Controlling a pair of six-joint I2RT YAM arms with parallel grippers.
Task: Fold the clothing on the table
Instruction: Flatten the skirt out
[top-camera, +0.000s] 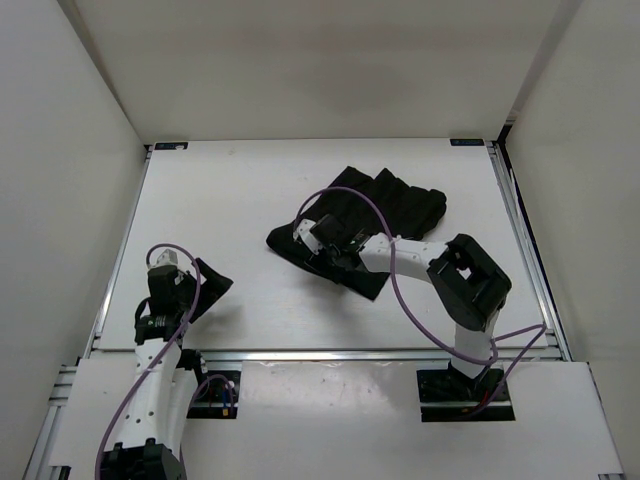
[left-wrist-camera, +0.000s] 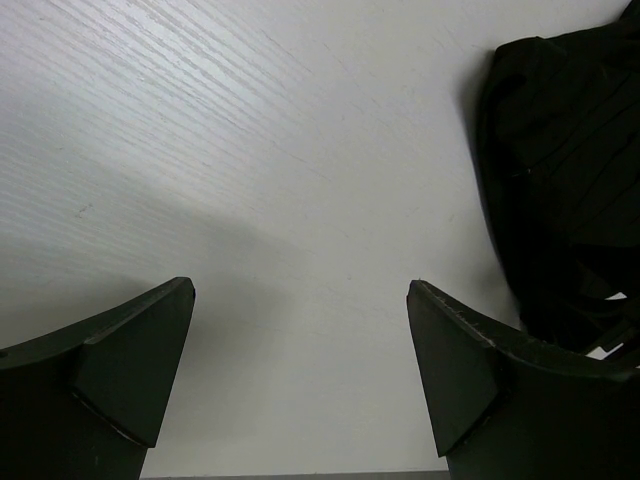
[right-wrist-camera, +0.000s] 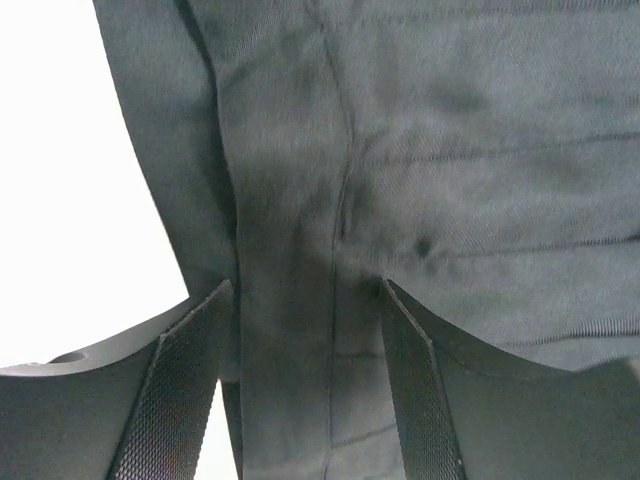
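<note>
White table (top-camera: 240, 200): black clothing (top-camera: 405, 205) bunched just off centre, ~2 o'clock. R gripper (right-wrist-camera: 308, 300) on its 8 o'clock side, jaws part-open astride a cloth ridge. L gripper (left-wrist-camera: 300, 288), 8 o'clock, jaws wide, empty.

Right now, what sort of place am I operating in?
Most likely an enclosed lab workcell for robot testing: a matte white table with aluminium rails, plain white walls around it, a left arm and right arm bolted at its near edge. Black clothing lies on it.
</note>
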